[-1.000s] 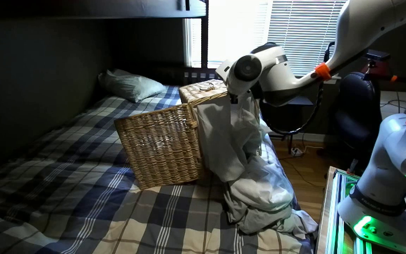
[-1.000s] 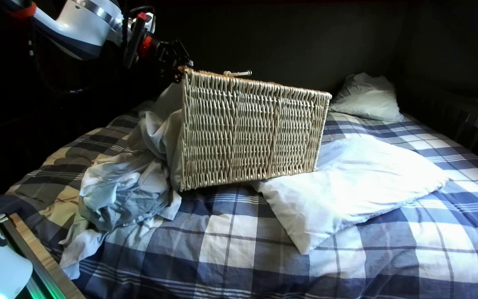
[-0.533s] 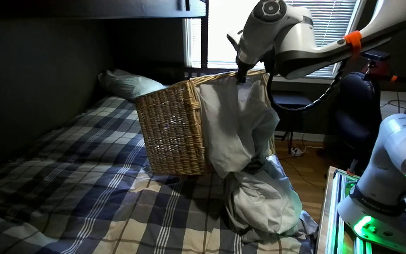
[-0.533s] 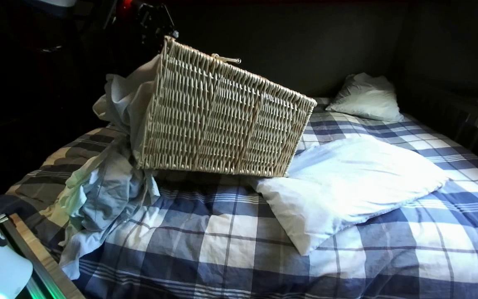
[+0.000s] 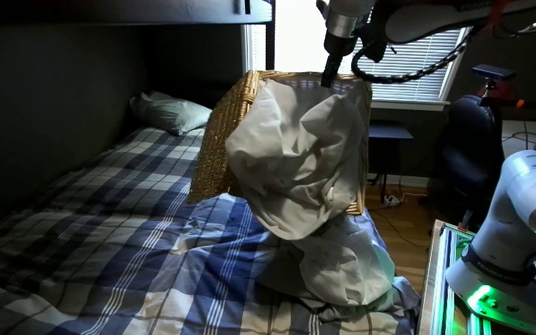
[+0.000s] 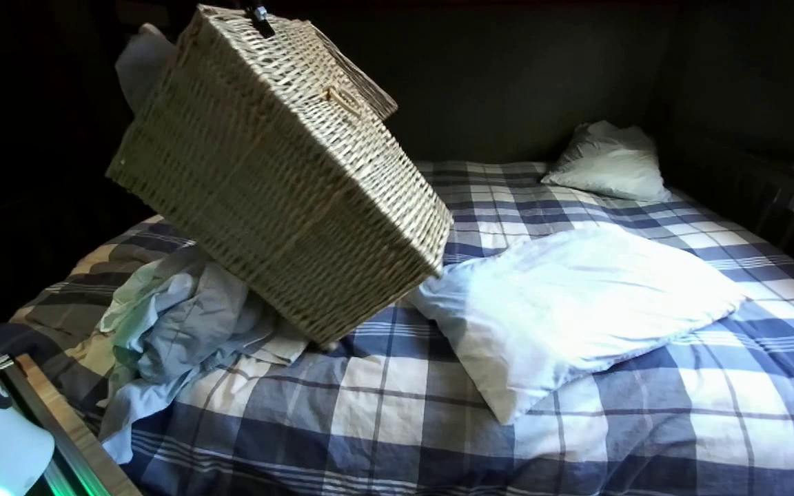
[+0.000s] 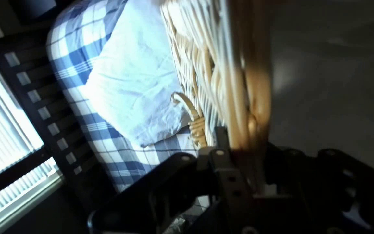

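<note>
The wicker basket (image 6: pixel 273 186) is held steeply tilted above the checked blanket (image 6: pixel 480 441), its mouth end raised and one bottom corner down near the blanket; whether that corner touches cannot be told. The gripper (image 7: pixel 247 143) is pinching the rim of the mouth: in the wrist view its fingers (image 7: pixel 221 139) stand on either side of the woven edge, and in an exterior view one of them lies against the basket's upper face. A small loop handle (image 6: pixel 343 101) sits on that same face.

Pale cloth (image 5: pixel 296 153) bulges out of the mouth and droops past its lower edge. Beneath it, a crumpled heap of similar cloth (image 6: pixel 190 324) lies on the blanket; it is unclear whether the two are one piece. A white pillow (image 6: pixel 590 310) lies flat just beside the low end of the basket, and a second pillow (image 6: pixel 607 162) rests well apart from it near the dark wall (image 6: pixel 507 89).

Farther out, a dark bunk (image 5: pixel 119 11) spans the space overhead. Behind the basket stands a bright window (image 5: pixel 412 60) with blinds, then a small dark table (image 5: pixel 391 130) and a black chair (image 5: pixel 472 144) on the wooden floor (image 5: pixel 403 228). The robot's white base (image 5: pixel 500 279), lit green, is mounted beside the blanket's edge.
</note>
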`<state>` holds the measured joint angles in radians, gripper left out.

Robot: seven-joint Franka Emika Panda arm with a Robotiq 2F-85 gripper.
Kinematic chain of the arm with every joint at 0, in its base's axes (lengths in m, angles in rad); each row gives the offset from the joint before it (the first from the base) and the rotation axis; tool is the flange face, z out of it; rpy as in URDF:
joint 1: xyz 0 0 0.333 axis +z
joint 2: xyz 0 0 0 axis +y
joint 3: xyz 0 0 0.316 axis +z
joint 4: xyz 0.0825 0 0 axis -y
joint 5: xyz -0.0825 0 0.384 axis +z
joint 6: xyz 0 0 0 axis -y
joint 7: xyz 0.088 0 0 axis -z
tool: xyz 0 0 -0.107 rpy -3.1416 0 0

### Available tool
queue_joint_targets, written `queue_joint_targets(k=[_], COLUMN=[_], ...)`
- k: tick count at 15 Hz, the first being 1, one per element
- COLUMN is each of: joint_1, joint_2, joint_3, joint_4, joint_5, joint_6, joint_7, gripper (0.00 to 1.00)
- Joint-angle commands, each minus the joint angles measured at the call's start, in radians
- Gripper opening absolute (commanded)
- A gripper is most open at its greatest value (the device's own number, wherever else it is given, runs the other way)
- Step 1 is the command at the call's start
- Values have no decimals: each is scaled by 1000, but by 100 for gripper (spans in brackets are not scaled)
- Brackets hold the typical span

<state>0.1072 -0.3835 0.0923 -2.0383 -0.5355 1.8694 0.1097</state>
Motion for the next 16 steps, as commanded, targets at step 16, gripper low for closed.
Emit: queue_joint_targets(k=[16], joint_1=[-90], joint_2=[24], joint_3=[-23], joint_4=[-36], joint_5=[101], joint_6=[550], joint_7=[84], gripper=[4])
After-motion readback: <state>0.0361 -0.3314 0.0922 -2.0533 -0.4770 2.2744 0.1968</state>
